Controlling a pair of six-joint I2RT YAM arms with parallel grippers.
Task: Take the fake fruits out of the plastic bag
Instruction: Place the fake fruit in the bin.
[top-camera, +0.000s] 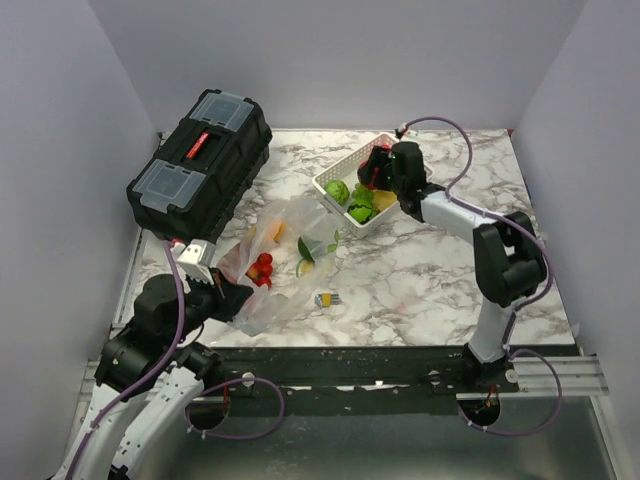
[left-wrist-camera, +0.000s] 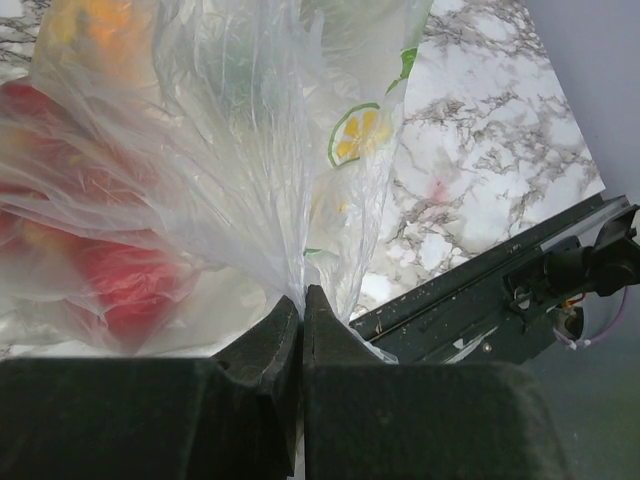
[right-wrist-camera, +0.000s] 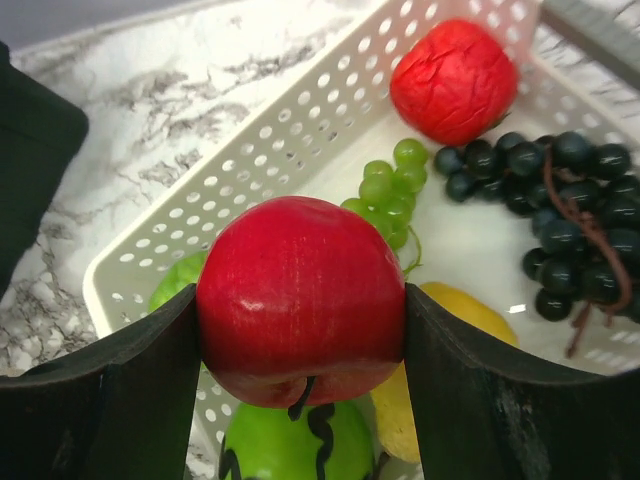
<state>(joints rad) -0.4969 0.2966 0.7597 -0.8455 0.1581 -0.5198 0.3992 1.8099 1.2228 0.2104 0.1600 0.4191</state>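
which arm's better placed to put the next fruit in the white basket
Right. The right tool grips a glossy red plastic apple over the white slotted basket. The left tool is pinched shut on the clear plastic bag, away from the basket.

On the left side: folded low over the base at the near edge, forearm angled forward and to the right. Ends in the left pincer (left-wrist-camera: 302, 295), jaws pressed tight together, a thin fold of the plastic bag (left-wrist-camera: 200, 180) pinched between them. On the right side: stretched from the near base up over a bent elbow and far toward the back, wrist tipped downward. Ends in the right pincer (right-wrist-camera: 303, 300), jaws set wide, clamped on both flanks of a red apple (right-wrist-camera: 300, 250).
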